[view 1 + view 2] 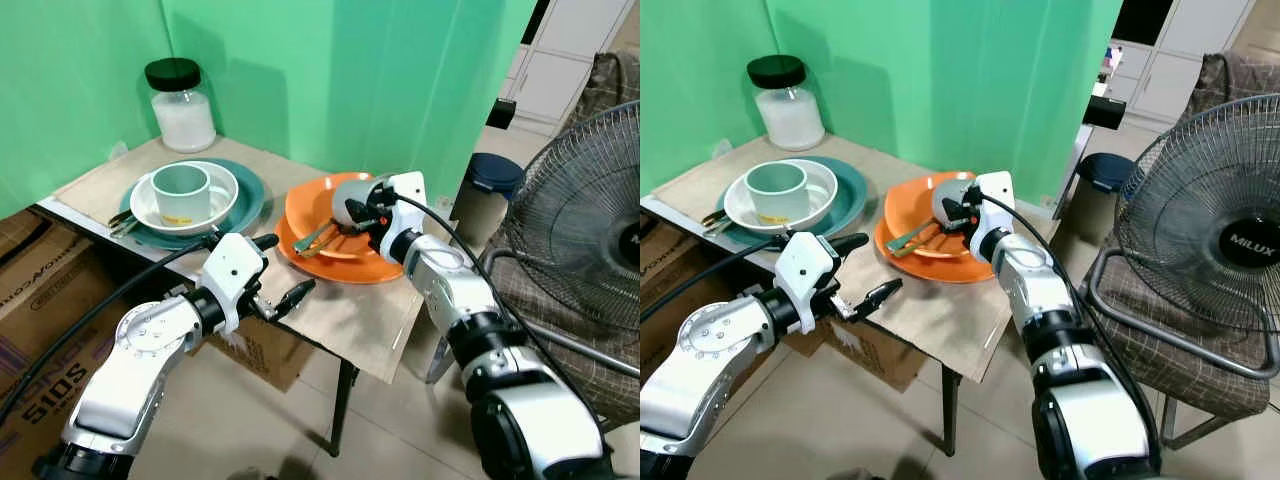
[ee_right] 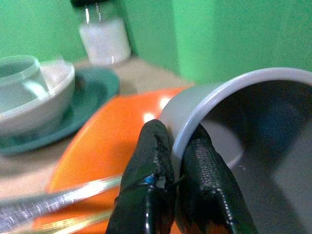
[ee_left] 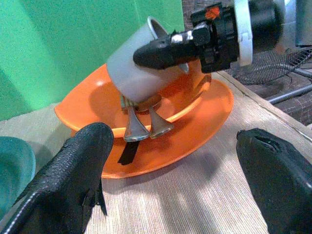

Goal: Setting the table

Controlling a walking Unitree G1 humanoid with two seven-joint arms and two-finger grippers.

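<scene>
A grey cup [image 1: 350, 200] hangs tilted over an orange bowl [image 1: 308, 198] that sits on an orange plate [image 1: 345, 270] at the table's right end. My right gripper [image 2: 176, 141] is shut on the cup's rim, one finger inside and one outside. Cutlery with green handles [image 1: 318, 238] lies in the bowl under the cup; the handle ends [image 3: 139, 127] stick out over the bowl's edge. My left gripper [image 1: 288, 265] is open above the table's front edge, just left of the orange plate, holding nothing.
At the table's left end a teal plate [image 1: 250, 195] carries a white bowl [image 1: 225, 190] with a pale green cup [image 1: 180, 192] in it. A black-lidded jar [image 1: 182, 105] stands behind. Cardboard boxes [image 1: 40, 300] lie lower left; a fan [image 1: 590, 200] stands on the right.
</scene>
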